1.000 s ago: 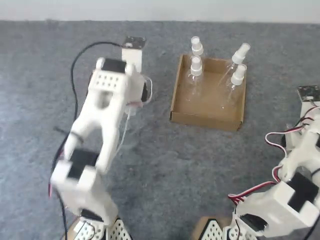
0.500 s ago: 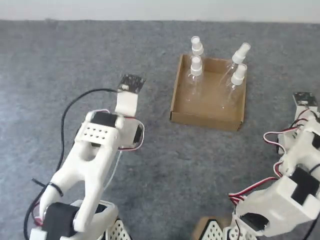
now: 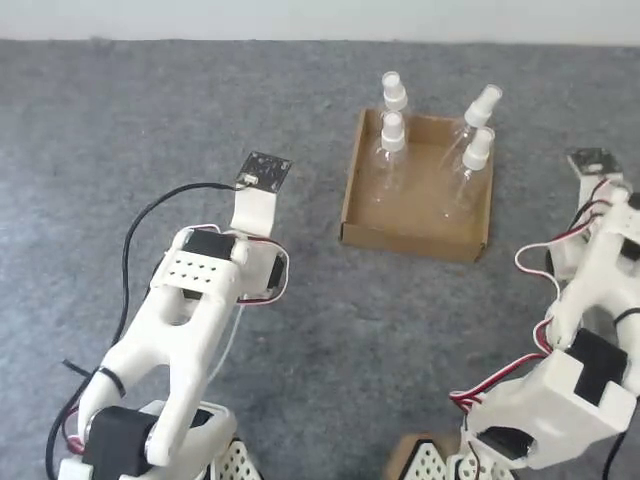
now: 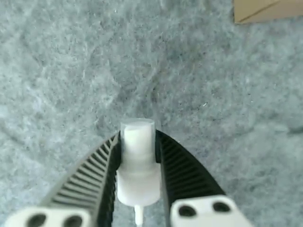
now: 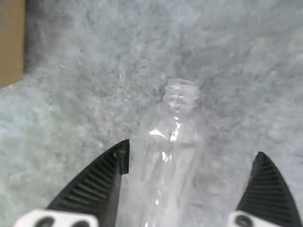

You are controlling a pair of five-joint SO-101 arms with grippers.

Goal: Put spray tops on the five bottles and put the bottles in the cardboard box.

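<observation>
Clamping spray top [image 4: 138, 163] in left gripper [image 4: 137, 142], well apart from cardboard box [image 3: 410, 238] edge; straddling uncapped bottle [image 5: 173, 137], right gripper [image 5: 191, 149] spread wide; carpet [image 3: 390, 330] between arms.

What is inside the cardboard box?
Four clear bottles with white spray tops stand in the cardboard box. The front bottles cover part of the back ones.
</observation>
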